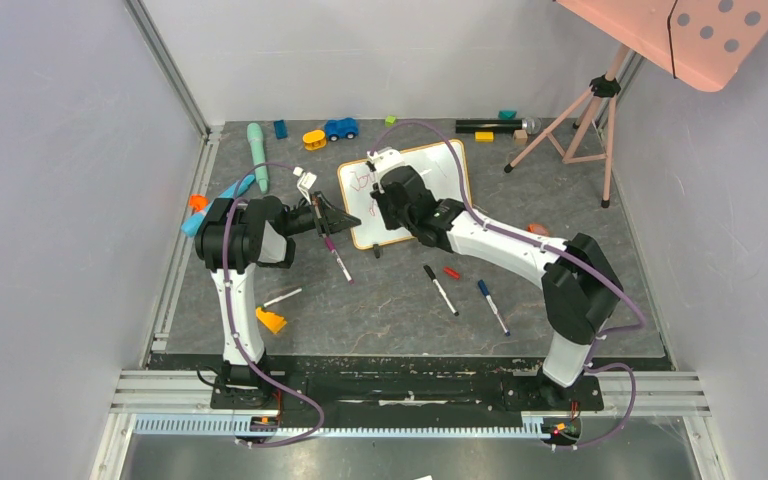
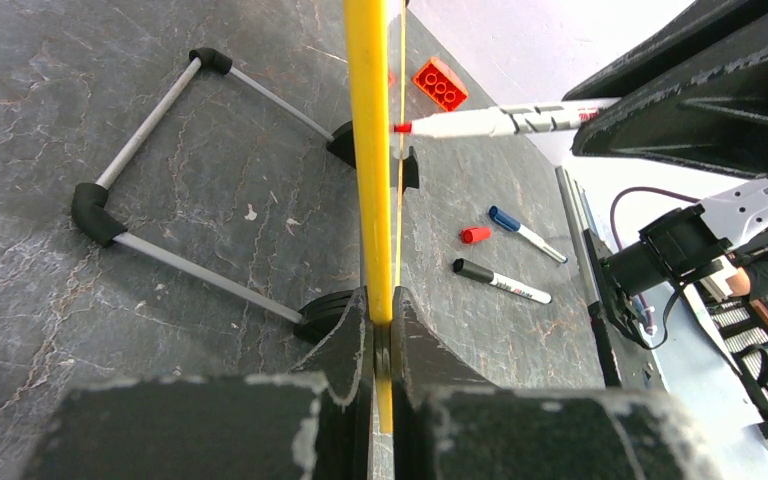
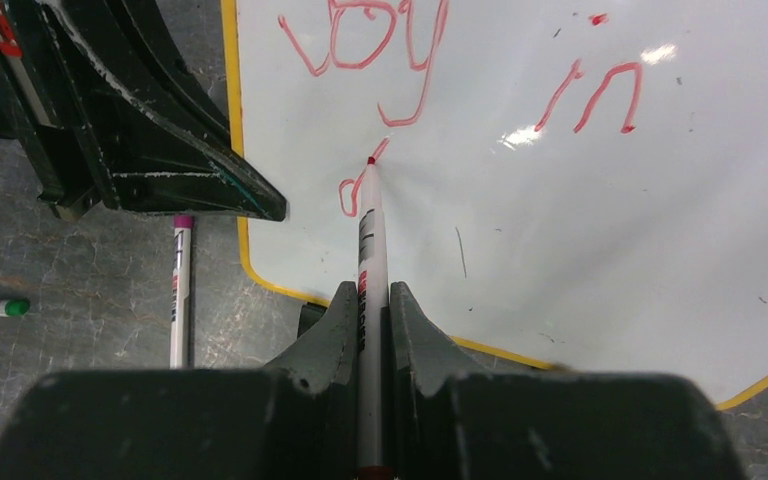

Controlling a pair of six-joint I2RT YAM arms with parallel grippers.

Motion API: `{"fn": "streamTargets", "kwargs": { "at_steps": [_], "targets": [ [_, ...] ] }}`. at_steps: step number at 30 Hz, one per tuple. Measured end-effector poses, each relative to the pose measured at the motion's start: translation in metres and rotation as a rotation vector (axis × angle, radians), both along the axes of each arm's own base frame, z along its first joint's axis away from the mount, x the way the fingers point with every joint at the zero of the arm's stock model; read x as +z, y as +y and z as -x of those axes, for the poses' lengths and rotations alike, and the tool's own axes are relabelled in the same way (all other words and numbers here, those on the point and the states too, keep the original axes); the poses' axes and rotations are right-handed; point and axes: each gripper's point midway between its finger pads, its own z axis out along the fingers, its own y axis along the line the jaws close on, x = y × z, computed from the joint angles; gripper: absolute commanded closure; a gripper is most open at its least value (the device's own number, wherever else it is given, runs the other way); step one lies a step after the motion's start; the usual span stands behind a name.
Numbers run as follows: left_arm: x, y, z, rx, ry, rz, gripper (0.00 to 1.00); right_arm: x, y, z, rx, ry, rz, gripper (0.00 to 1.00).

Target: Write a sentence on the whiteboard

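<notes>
The whiteboard [image 1: 438, 168] stands tilted near the middle of the table, and its yellow-orange frame [image 2: 370, 150] runs edge-on through the left wrist view. My left gripper [image 1: 346, 218] is shut on that frame at the board's near left edge [image 2: 382, 305]. My right gripper [image 3: 368, 295] is shut on a red marker [image 3: 370, 235], whose tip touches the white surface [image 3: 580, 220]. The sentence [image 3: 390, 45] reads "Joy in" in red on the upper line. Below it, a first small loop [image 3: 350, 190] sits at the marker tip. The red marker [image 2: 505, 120] also shows from the side.
Loose on the table lie a black marker [image 1: 440, 290], a blue marker [image 1: 493, 306], a red cap [image 1: 451, 272] and a purple-capped marker [image 1: 338, 258]. The board's wire stand [image 2: 160, 200] is behind it. Toys [image 1: 341, 128] line the back; a pink tripod [image 1: 575, 125] stands at back right.
</notes>
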Motion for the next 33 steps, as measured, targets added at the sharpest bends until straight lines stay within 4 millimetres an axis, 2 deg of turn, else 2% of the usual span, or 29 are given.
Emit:
{"fn": "streamTargets", "kwargs": {
  "at_steps": [17, 21, 28, 33],
  "targets": [
    [0.0, 0.0, 0.0, -0.001, -0.001, 0.0, 0.98, -0.02, -0.004, 0.016, 0.035, 0.053, 0.007, 1.0],
    [0.0, 0.0, 0.0, -0.002, -0.001, 0.0, 0.98, -0.018, -0.005, 0.015, 0.028, 0.05, 0.011, 1.0],
    [0.0, 0.0, 0.001, -0.005, -0.002, -0.001, 0.98, -0.003, -0.001, 0.004, 0.022, 0.032, -0.014, 1.0],
    [0.0, 0.0, 0.0, -0.005, -0.001, -0.001, 0.98, -0.021, -0.003, 0.016, 0.049, 0.068, -0.001, 1.0]
  ]
}}
